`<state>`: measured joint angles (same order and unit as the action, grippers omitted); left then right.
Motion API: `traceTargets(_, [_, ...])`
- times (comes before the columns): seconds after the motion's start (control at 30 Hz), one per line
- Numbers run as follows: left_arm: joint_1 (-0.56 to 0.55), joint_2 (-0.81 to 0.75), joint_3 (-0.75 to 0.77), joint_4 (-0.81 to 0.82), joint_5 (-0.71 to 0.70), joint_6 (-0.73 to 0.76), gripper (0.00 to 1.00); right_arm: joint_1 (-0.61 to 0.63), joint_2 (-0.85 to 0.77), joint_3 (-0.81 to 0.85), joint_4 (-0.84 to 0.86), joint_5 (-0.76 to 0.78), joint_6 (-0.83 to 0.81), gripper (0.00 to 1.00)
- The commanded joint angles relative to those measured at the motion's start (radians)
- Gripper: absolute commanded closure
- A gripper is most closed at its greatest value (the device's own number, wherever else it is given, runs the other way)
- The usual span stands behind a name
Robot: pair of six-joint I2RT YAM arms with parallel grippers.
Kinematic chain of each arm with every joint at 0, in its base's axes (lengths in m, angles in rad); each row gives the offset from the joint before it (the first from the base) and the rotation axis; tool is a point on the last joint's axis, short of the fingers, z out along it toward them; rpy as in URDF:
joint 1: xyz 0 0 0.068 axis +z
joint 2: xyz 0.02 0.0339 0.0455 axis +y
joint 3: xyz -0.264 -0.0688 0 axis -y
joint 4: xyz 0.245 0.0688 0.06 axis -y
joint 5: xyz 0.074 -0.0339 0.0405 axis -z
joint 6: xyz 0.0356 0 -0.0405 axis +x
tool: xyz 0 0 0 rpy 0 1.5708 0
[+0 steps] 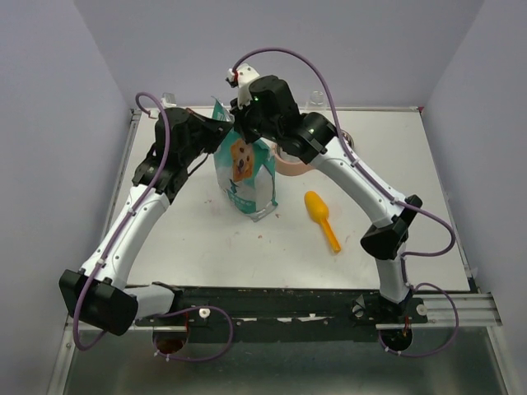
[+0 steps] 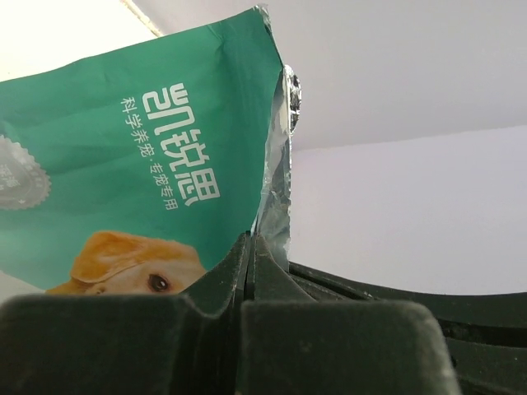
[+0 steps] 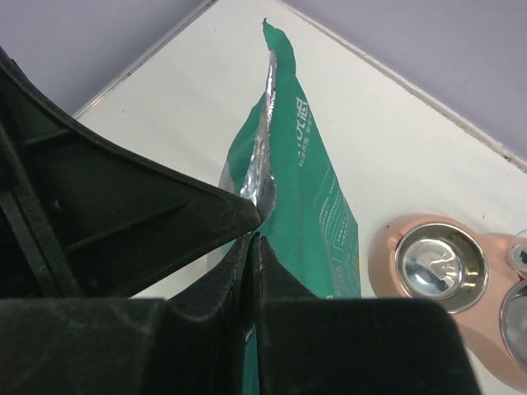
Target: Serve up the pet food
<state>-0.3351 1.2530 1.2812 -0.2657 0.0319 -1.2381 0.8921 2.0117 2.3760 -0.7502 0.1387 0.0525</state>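
pet food: no kibble shows in any view; the bag's inside is hidden, so its place and lie cannot be told.
teal bag (image 1: 244,177): stands upright on the table (image 1: 189,239), about mid-table and towards the far side. long axis vertical, mouth uppermost, base on the surface.
bag face: printed side with the dog picture faces the near edge, towards the arm bases.
bag mouth: silver foil lining shows at the top edge in both wrist views. the top edge runs roughly left to right between the two grippers.
left gripper (image 2: 249,247): at the bag's upper left corner. jaws fully together, with the foil edge of the bag pinched between them.
right gripper (image 3: 254,230): at the bag's top, just right of the left one. jaws all but together, only a thin slit between them, with the foil lip caught at the tips.
orange scoop (image 1: 321,218): lies flat on the table to the right of the bag, apart from it. long axis diagonal, bowl end to the far left, handle to the near right.
pink feeder (image 3: 436,263): sits on the table beyond the bag on the right side. it holds two steel bowls, and the nearer bowl shows bare metal.
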Motion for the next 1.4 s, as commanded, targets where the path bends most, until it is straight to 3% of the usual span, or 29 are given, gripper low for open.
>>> traceTargets(0.0, [-0.013,-0.021,-0.023,0.027,-0.009,0.048,1.0,0.008,0.056,0.037,-0.072,0.041,-0.026,0.91])
traceTargets(0.03, [-0.015,-0.02,-0.004,-0.005,-0.024,0.048,1.0,0.008,0.058,0.037,-0.077,0.042,-0.032,0.98])
traceTargets(0.13, [-0.03,0.006,0.081,-0.117,-0.078,0.075,1.0,0.028,0.067,0.035,-0.071,0.103,-0.077,0.99])
traceTargets(0.3, [-0.08,0.081,0.23,-0.317,-0.185,0.157,1.0,0.145,0.09,0.011,0.035,0.552,-0.244,0.99])
traceTargets(0.43, [-0.09,0.074,0.155,-0.291,-0.213,0.16,1.0,0.157,0.09,0.043,0.083,0.653,-0.287,0.99])
traceTargets(0.8, [-0.088,0.002,0.04,-0.167,-0.205,0.187,1.0,0.154,0.042,-0.006,0.127,0.616,-0.264,0.99])
traceTargets(0.97, [-0.088,-0.018,0.093,-0.242,-0.228,0.215,1.0,0.113,0.007,-0.055,0.172,0.625,-0.279,0.99])
traceTargets(1.13, [-0.085,-0.018,0.092,-0.23,-0.195,0.203,1.0,0.088,0.004,-0.005,0.08,0.365,-0.139,0.99])
traceTargets(1.37, [-0.085,-0.018,0.076,-0.213,-0.184,0.198,1.0,0.073,-0.002,-0.058,0.061,0.268,-0.079,0.91])
